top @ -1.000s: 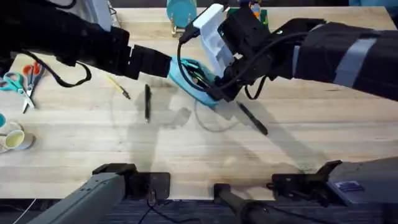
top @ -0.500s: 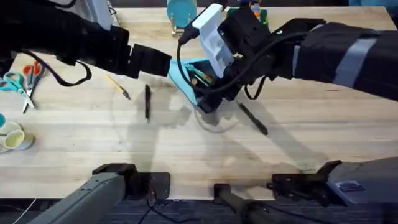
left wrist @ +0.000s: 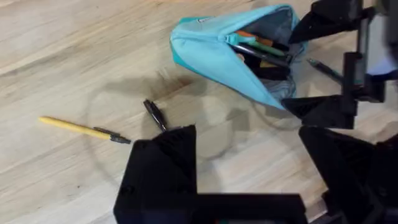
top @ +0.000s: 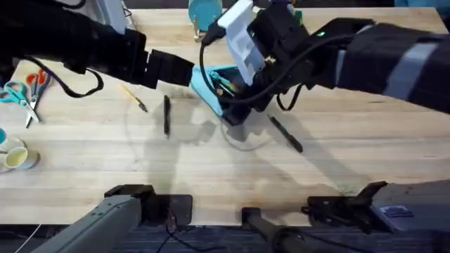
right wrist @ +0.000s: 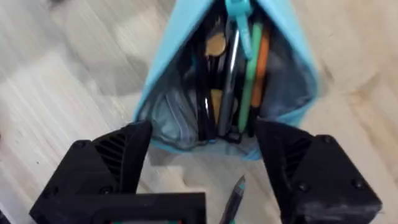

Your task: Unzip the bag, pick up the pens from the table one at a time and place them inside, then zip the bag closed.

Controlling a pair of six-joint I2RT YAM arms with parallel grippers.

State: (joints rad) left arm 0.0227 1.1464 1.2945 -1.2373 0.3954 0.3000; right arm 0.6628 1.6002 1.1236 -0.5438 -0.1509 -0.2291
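The light teal bag (top: 213, 86) lies on the table (top: 365, 154) near the back middle, its zipper open, with orange, green and dark pens showing inside the bag (right wrist: 230, 74). My right gripper (top: 235, 111) stands open, its fingers (right wrist: 118, 155) straddling the bag's open end without closing on it. My left gripper (top: 187, 74) hovers open at the bag's other end, holding nothing. One black pen (top: 166, 116) lies left of the bag and shows partly behind my left finger (left wrist: 163, 162). A second black pen (top: 285, 133) lies to the right of the bag (left wrist: 224, 56).
A yellow stick with a dark tip (top: 133, 98) lies left of the near pen. Scissors (top: 27, 91) and tape rolls (top: 15, 157) sit at the far left edge. A teal disc on a wooden stand (top: 204, 14) stands behind the bag.
My right gripper has opened at the bag. The bag's near end has pulled in and its mouth gapes wider. The left arm and both loose pens have stayed put.
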